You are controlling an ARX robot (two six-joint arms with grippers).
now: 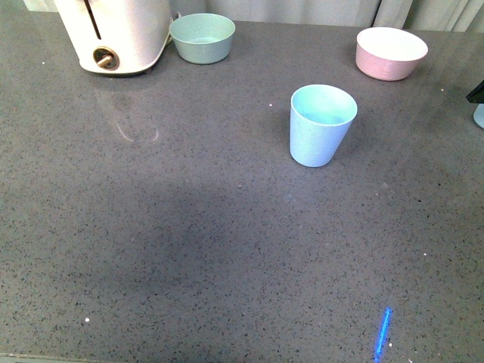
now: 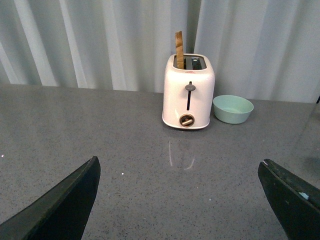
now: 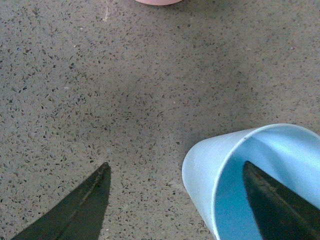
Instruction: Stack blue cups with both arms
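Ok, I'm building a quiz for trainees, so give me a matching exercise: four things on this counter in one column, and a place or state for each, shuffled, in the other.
Things:
1. toaster
2. mint-green bowl
3. pink bowl
4. blue cup

Places or states:
a. upright, standing apart from both bowls
b. far back, on the right side
c. brown slice sticking up from its slot
d. far back, just right of the toaster

Pairs: 1-c; 2-d; 3-b; 4-a.
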